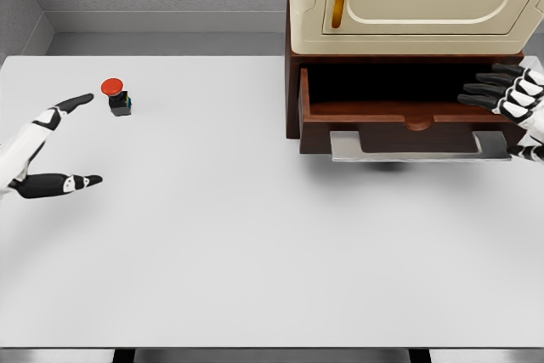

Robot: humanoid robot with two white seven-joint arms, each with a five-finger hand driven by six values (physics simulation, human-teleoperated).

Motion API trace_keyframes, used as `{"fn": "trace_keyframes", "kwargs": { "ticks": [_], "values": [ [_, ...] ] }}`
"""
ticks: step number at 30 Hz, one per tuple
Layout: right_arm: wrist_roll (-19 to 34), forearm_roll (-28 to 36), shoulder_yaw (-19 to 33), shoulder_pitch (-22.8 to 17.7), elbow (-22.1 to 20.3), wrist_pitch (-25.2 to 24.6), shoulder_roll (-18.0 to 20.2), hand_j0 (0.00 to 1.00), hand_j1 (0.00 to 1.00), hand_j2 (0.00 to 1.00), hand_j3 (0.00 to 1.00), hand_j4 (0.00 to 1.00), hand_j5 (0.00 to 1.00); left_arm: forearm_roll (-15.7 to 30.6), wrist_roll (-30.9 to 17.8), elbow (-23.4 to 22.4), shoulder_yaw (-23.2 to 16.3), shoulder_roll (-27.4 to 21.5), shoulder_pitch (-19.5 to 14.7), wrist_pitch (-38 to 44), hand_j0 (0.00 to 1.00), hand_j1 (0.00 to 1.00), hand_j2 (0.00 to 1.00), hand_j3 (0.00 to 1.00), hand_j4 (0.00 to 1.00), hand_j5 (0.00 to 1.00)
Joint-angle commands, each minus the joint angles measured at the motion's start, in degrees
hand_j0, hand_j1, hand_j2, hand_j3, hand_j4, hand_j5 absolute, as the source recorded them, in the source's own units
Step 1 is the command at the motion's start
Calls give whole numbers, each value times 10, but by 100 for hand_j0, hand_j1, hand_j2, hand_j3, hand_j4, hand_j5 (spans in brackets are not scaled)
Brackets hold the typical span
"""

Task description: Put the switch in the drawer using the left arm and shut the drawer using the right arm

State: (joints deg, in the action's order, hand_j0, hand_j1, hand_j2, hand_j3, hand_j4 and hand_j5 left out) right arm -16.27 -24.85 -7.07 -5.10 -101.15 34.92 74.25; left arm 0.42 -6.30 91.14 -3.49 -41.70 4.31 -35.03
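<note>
Fingers (72, 101) spreading wide on the left hand (38, 146), gripping nothing, switch (117, 97) sitting just beyond the upper fingertip, untouched. Risking a nudge that tips the small button away. Farther right, drawer (408, 112) gaping open, right hand (514, 95) hovering at its end, fingers extended, possibly blocking the drop.

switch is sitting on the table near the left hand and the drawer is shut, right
Not quite: the head view shows the drawer pulled open, not shut. The switch does sit on the table near the left hand.
</note>
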Motion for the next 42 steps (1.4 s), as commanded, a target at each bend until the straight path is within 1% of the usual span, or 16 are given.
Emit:
{"fn": "trace_keyframes", "kwargs": {
  "ticks": [1,5,7,10,11,12,14,16,19,23,26,30,36,37,39,42],
  "values": [
    [-1,-6,-5,1,0,1,1,100,100,100,100,100,100,24,0,6,-11,-1,0,0,100,100,100,100,100,100],
    [0,-5,-3,14,0,1,2,100,100,100,100,100,100,46,-1,5,-13,3,-4,0,100,100,100,100,100,100],
    [0,-4,-3,16,0,1,2,100,100,100,100,100,100,76,-1,8,-21,7,-11,0,100,100,100,100,100,100],
    [-2,-2,-1,18,0,1,2,100,100,100,100,100,100,101,-22,8,-29,34,-54,0,100,100,100,100,100,100],
    [-2,-2,-1,24,0,1,2,100,100,100,100,100,100,112,-42,8,-29,47,-70,21,100,100,100,100,100,100],
    [-2,-2,-1,25,0,1,1,100,100,100,100,100,100,113,-56,7,-29,63,-95,80,100,100,100,100,100,100],
    [-1,-2,-1,25,0,1,0,100,100,100,100,100,100,112,-57,0,-33,86,-132,165,100,100,100,100,100,100],
    [-1,-1,-1,25,0,1,-1,100,100,100,100,100,100,114,-57,0,-35,123,-150,247,100,100,100,100,100,100],
    [1,-1,-1,29,0,1,-33,100,100,100,100,100,100,114,-57,-9,-34,158,-170,372,100,100,100,100,100,100],
    [9,-1,-1,36,0,1,-33,100,100,100,100,100,100,136,-56,-49,-30,177,-197,407,100,100,100,100,100,100],
    [9,-1,-1,37,0,1,-32,100,100,100,100,100,100,157,-56,-64,-4,178,-202,407,100,100,100,100,100,100],
    [8,-1,0,37,0,1,-29,100,100,100,100,100,100,157,-56,-74,21,176,-214,406,100,100,100,100,100,100],
    [8,-1,1,36,0,1,-28,100,100,100,100,100,100,138,-49,-110,23,194,-229,406,100,100,100,100,100,100],
    [8,-1,1,36,0,1,-29,100,100,100,100,100,100,116,-49,-125,22,196,-230,402,100,100,100,100,100,100],
    [8,-1,2,36,0,1,-27,100,100,100,100,100,100,41,-49,-146,24,226,-240,402,100,100,100,100,100,100],
    [8,-1,1,35,0,1,-28,100,100,100,100,100,100,24,-49,-155,26,230,-245,403,100,100,100,100,100,100]
  ]
}}
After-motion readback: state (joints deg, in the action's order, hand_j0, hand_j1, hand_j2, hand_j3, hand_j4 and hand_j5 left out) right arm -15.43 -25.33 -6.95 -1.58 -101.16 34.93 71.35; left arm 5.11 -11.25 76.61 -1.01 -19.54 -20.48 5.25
